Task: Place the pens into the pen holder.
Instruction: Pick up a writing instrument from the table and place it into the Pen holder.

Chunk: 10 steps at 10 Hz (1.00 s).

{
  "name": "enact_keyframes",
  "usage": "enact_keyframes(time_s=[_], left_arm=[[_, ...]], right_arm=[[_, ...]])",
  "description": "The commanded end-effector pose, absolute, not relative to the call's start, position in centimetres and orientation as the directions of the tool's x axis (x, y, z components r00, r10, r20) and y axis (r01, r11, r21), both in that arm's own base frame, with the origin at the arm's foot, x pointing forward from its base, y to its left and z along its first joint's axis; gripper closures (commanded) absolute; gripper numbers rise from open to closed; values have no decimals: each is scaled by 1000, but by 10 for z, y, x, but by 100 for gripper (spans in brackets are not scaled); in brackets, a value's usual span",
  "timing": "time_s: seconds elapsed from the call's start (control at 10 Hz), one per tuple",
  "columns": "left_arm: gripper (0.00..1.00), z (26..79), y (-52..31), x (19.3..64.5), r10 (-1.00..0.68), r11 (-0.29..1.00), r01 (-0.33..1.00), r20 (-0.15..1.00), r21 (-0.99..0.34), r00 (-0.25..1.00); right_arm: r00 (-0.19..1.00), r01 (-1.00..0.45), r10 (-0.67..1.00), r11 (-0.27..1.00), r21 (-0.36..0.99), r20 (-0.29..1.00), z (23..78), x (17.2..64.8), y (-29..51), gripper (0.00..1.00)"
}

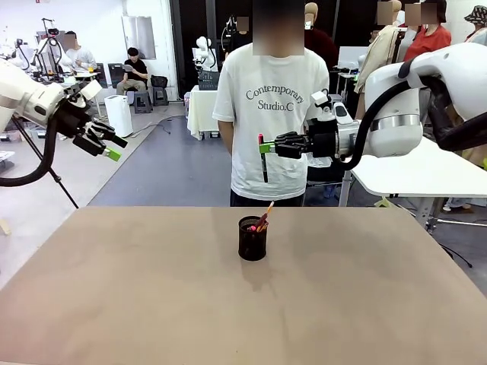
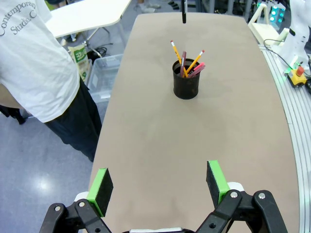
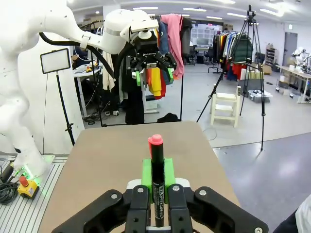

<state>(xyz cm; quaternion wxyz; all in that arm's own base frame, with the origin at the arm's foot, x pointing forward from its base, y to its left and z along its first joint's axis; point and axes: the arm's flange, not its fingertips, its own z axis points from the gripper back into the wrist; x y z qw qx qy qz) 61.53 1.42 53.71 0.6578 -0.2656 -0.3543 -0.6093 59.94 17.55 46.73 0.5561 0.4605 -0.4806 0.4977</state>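
Observation:
The black mesh pen holder (image 1: 253, 239) (image 2: 186, 79) stands at the table's middle with several pens (image 1: 263, 217) (image 2: 187, 63) sticking out of it, orange-yellow and reddish ones. My right gripper (image 1: 266, 145) (image 3: 157, 180) hangs high above and slightly behind the holder, shut on a black pen with a red end (image 1: 262, 157) (image 3: 156, 182) that points straight up. My left gripper (image 1: 109, 147) (image 2: 159, 183) is raised off the table's left side, open and empty, its green pads (image 2: 102, 185) wide apart.
A person in a white T-shirt (image 1: 268, 106) stands at the far edge of the brown table (image 1: 152, 289), hands behind the back. A white side table (image 1: 426, 171) stands at the right. A red stop button (image 2: 300, 71) sits on the rail beside the table.

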Motion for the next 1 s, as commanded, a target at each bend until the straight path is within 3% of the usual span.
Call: enact_keyframes(time_s=[0.0, 0.1, 0.3, 0.5, 0.9], left_arm=[[0, 538, 16, 614, -615, 120, 989, 789, 90, 3], [0, 538, 16, 614, -615, 120, 989, 789, 90, 3], [0, 538, 16, 614, -615, 120, 989, 789, 90, 3], [0, 538, 16, 614, -615, 120, 989, 789, 90, 3], [0, 538, 16, 614, -615, 120, 989, 789, 90, 3]], right_arm=[[25, -996, 115, 85, 15, 993, 468, 595, 176, 100], [43, -996, 111, 80, 34, 993, 467, 599, 176, 100], [-59, -997, 90, -46, -55, 994, 449, 605, 189, 100], [-72, -996, 84, -64, -67, 994, 435, 610, 208, 100], [27, -993, 85, -115, 36, 996, 393, 610, 223, 100]])
